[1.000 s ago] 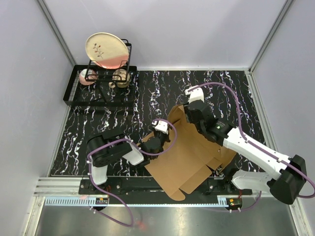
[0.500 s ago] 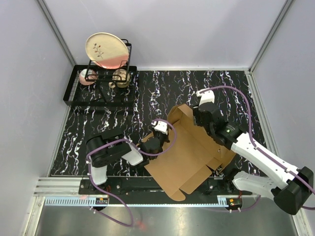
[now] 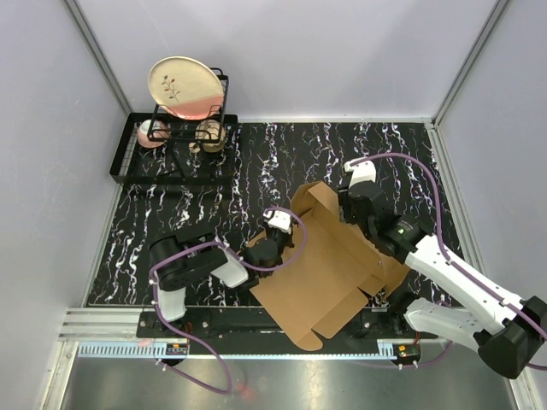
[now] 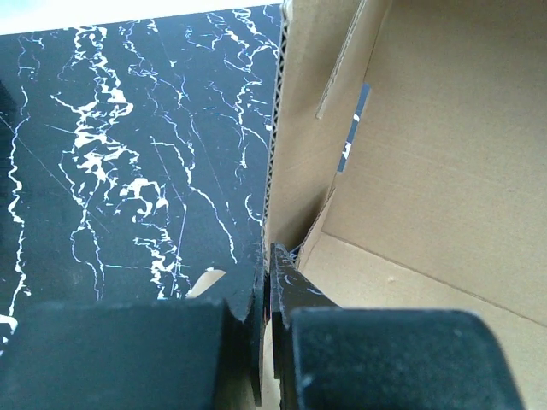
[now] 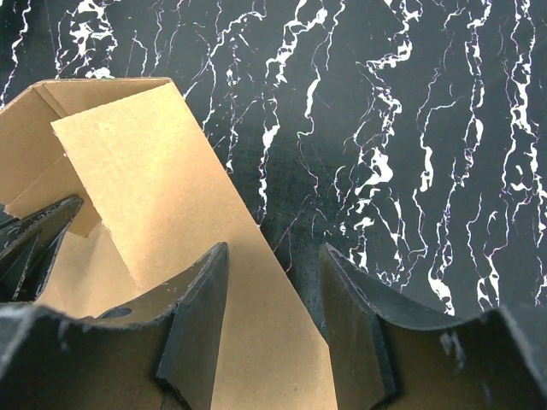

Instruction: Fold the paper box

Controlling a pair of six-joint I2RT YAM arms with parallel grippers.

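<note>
The paper box is a brown cardboard sheet with flaps, partly raised, at the near middle of the black marbled table. My left gripper is at its left edge; in the left wrist view it is shut on the upright cardboard wall. My right gripper is at the box's far right corner. In the right wrist view it is open, with the left finger over a slanted cardboard panel and the right finger over the table.
A black dish rack with a cream plate and two cups stands in a black tray at the back left. White walls close in the table. A metal rail runs along the near edge.
My right arm has moved to the right and a little nearer, off the box's far flap to its right corner. The left gripper holds its place on the box edge.
</note>
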